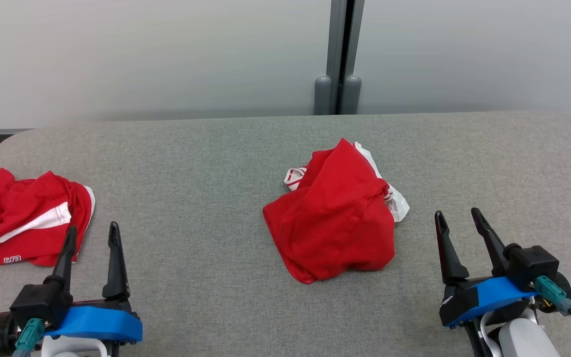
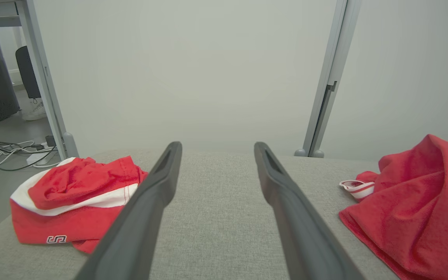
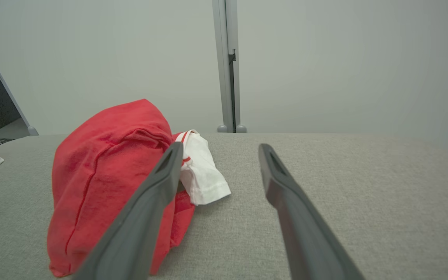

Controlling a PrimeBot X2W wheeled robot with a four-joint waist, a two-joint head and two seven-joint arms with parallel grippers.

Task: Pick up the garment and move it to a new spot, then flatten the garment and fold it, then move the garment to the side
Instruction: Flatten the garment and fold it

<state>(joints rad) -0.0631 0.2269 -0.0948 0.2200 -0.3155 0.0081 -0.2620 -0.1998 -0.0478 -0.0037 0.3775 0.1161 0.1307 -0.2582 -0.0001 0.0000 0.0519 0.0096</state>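
Left pincer (image 1: pixel 92 226) and right pincer (image 1: pixel 456 212) gape empty; garment (image 1: pixel 332 218) centre frame is bunched (folds hidden), so I could snag one layer.

Head view taken from above, facing forward and down over the grey table (image 1: pixel 216 163) toward the wall (image 1: pixel 117 49). Both wrist views are set low, close to the surface, aimed along the fingers (image 2: pixel 146 210). The middle red garment (image 1: pixel 335 218) is shared by all three.

On the table (image 1: pixel 206 163) a heaped garment (image 1: pixel 332 223) lies central, left of the right gripper (image 1: pixel 458 213); a second garment (image 1: pixel 23 218) lies far left, by the left gripper (image 1: pixel 92 227).
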